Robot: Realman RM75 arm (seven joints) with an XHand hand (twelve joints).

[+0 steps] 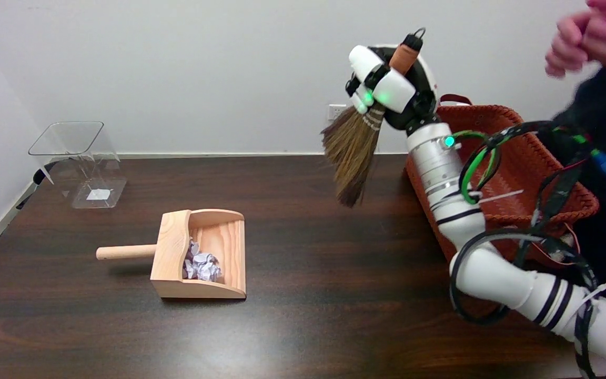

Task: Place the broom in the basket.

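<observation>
My right hand [387,84] is raised high above the table's right part and grips a small straw broom [353,152] by its brown handle. The handle top sticks up above the fingers, and the bristles hang down and to the left, in the air above the dark table [303,326]. The orange-brown woven basket [518,158] stands at the table's right edge, just right of the hand and behind my forearm. The broom is left of the basket's near rim, not over its opening.
A wooden dustpan [200,255] with crumpled paper balls [201,265] lies at centre left, its handle pointing left. A clear plastic bin [79,163] stands at the back left. A person's hands [592,37] and dark sleeve are at the upper right, behind the basket.
</observation>
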